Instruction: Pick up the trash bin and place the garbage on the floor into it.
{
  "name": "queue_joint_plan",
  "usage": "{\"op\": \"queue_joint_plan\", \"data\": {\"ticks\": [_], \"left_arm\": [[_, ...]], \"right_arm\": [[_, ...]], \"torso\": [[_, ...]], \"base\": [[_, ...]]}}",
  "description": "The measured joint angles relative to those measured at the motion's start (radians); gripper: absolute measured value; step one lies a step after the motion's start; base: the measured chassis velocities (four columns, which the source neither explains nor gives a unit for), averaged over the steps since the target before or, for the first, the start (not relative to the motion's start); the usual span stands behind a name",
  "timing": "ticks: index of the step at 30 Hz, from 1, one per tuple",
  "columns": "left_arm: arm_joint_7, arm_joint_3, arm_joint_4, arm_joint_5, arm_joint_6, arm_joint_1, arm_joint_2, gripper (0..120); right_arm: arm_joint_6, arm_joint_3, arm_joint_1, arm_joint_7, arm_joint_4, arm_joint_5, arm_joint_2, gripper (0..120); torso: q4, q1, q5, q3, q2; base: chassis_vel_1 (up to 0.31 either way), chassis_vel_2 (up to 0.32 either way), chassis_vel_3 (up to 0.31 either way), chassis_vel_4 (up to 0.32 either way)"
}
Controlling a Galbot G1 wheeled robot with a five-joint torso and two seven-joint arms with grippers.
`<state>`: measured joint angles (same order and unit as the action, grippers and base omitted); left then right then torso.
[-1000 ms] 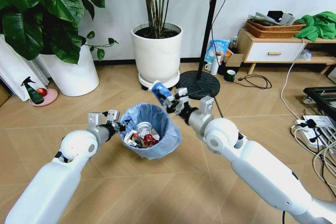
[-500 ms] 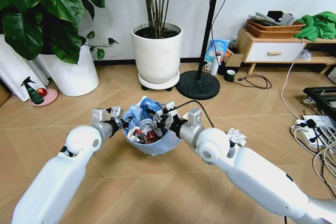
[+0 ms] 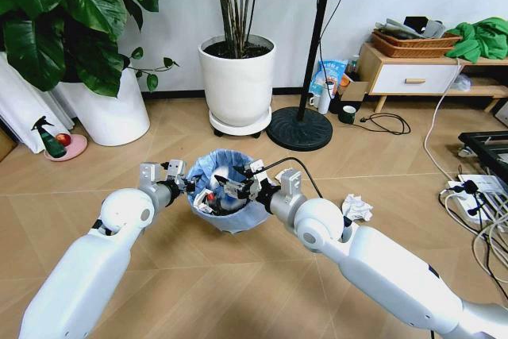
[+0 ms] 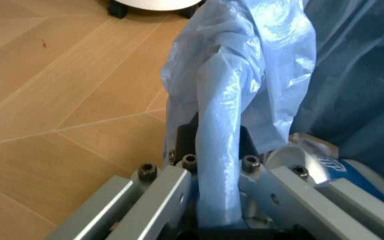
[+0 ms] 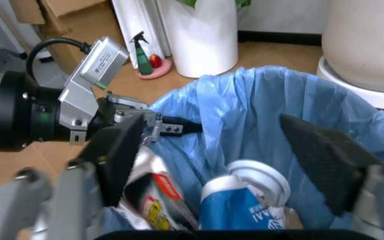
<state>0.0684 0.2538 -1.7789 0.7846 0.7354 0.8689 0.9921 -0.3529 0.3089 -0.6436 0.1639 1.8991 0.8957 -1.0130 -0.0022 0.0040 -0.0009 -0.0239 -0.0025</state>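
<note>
2 end effectors crowd the trash bin; crumpled paper probably lies nearby.

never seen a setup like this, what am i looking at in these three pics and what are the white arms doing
It is a wheeled robot with two white arms, each ending in a gripper. The wide picture comes from a camera on its head, looking down at the wooden floor. The other two come from cameras on its wrists.

The left gripper is clamped on the rim of a small trash bin lined with a blue bag; the left wrist picture shows the bag's plastic pinched between its fingers. The right gripper hangs open over the bin's mouth. Its wrist picture looks inside, at a blue-white cup and wrappers.

A crumpled paper ball lies on the floor by the right arm.
</note>
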Motion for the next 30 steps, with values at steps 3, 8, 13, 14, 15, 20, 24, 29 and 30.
{"op": "queue_joint_plan", "data": {"ticks": [3,8,13,14,15,20,24,29,30], "left_arm": [[-0.002,0.002,0.002,0.000,0.000,-0.003,0.003,0],[-0.003,0.008,0.001,0.000,0.000,-0.003,0.003,0],[-0.003,0.015,0.000,0.000,0.000,0.003,0.001,0],[-0.003,0.019,0.000,-0.001,0.000,0.009,0.000,0],[-0.004,0.023,-0.002,-0.002,0.000,0.014,-0.001,0],[-0.004,0.038,-0.016,-0.004,0.000,0.037,-0.007,0],[-0.004,0.048,-0.024,-0.005,0.000,0.050,-0.011,0],[-0.004,0.057,-0.032,-0.006,0.000,0.062,-0.016,0],[-0.003,0.060,-0.036,-0.006,0.000,0.068,-0.018,0]], "right_arm": [[0.000,0.008,0.004,0.006,0.002,-0.003,-0.001,96],[0.005,0.009,0.013,0.015,0.003,-0.018,-0.008,100],[0.014,-0.033,0.014,0.022,0.015,-0.037,-0.006,100],[0.019,-0.054,0.012,0.023,0.020,-0.046,-0.002,100],[0.021,-0.072,0.009,0.026,0.024,-0.055,0.003,100],[0.032,-0.197,-0.059,0.111,0.053,-0.076,0.056,100],[0.034,-0.300,-0.141,0.136,0.076,-0.082,0.088,100],[0.029,-0.409,-0.241,0.156,0.095,-0.109,0.105,100],[0.025,-0.451,-0.277,0.157,0.101,-0.122,0.106,100]], "torso": [[0.0000,0.000,-0.0001,0.000,0.000],[0.0000,0.000,0.0000,0.000,0.000],[0.0000,0.000,0.0001,0.000,0.000],[0.0000,0.000,0.0000,0.000,0.000],[0.0000,0.000,0.0000,0.000,0.000],[0.0000,0.000,0.0001,0.000,0.000],[0.0000,0.000,0.0002,0.000,0.000],[0.0000,0.000,0.0002,0.000,0.000],[-0.0002,0.000,0.0003,0.000,0.000]], "base": [[0.000,0.000,0.000,0.000],[0.000,0.000,0.000,0.000],[0.000,0.000,0.000,0.000],[0.000,0.000,0.000,0.000],[0.000,0.000,0.000,0.000],[0.000,0.000,0.000,0.000],[0.000,0.000,0.000,0.000],[0.000,0.000,0.000,0.000],[0.000,0.000,0.000,0.000]]}}
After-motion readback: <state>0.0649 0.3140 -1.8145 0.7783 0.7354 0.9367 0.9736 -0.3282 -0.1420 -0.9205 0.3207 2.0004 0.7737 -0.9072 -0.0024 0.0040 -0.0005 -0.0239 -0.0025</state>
